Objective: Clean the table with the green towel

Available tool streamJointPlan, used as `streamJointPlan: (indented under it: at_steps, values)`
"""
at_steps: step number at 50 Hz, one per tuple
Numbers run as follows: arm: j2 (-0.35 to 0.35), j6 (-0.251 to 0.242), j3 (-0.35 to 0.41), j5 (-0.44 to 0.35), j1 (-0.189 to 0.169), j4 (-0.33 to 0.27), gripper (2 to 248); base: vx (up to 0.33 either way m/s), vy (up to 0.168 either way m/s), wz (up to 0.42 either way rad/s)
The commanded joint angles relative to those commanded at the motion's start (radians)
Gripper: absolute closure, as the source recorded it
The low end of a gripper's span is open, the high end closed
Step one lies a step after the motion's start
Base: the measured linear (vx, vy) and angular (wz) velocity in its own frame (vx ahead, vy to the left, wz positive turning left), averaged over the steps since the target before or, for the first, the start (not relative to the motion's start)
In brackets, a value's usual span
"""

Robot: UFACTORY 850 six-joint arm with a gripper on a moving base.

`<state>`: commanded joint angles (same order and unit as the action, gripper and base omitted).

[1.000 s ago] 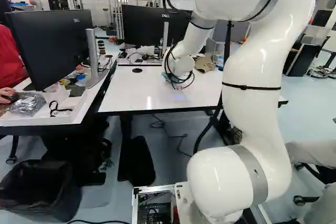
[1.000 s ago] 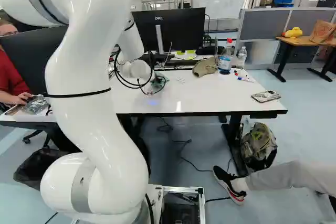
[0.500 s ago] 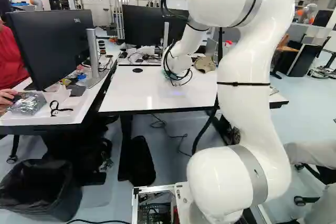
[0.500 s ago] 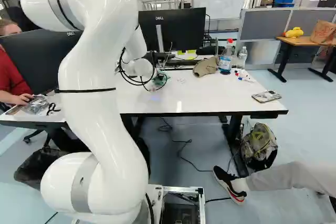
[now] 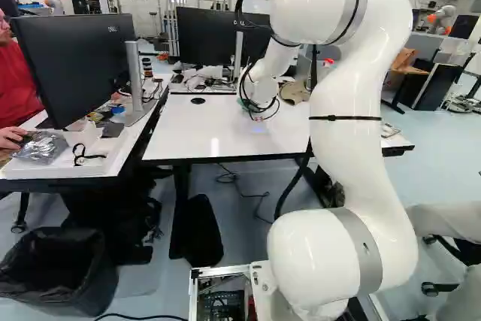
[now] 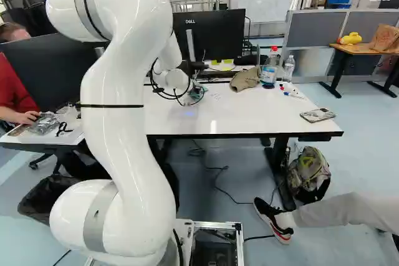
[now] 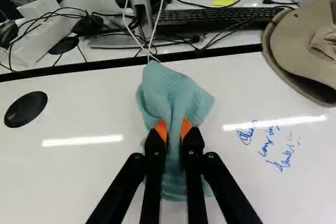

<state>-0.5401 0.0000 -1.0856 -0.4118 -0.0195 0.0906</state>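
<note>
The white-topped table (image 6: 249, 113) carries a beige brimmed hat (image 7: 304, 30) near its far edge. Left of the hat in the right base view, the green towel (image 7: 173, 95) has its long axis running from under the gripper (image 6: 189, 99) towards that edge, bunched end foremost. Both orange pads (image 7: 186, 128) pinch it. Blue handwriting (image 7: 286, 157) lies beside it.

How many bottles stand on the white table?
2, both seen in the right base view: the red-capped bottle beside the tan hat, and the clear bottle just right of it. The arm may hide others.
</note>
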Motion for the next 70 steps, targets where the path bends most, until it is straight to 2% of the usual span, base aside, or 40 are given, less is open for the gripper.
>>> streamJointPlan:
  at_steps: [15,31,56,70]
  values:
    - [0.028,0.0,0.037,0.0,-0.033,0.0,202,0.0,0.0,0.0]
    - [0.093,0.0,0.122,0.0,-0.037,0.0,202,0.0,0.0,0.0]
    - [0.2,0.0,0.259,0.0,-0.015,0.0,202,0.0,0.0,0.0]
    - [0.23,0.0,0.295,0.0,0.016,0.0,202,0.0,0.0,0.0]
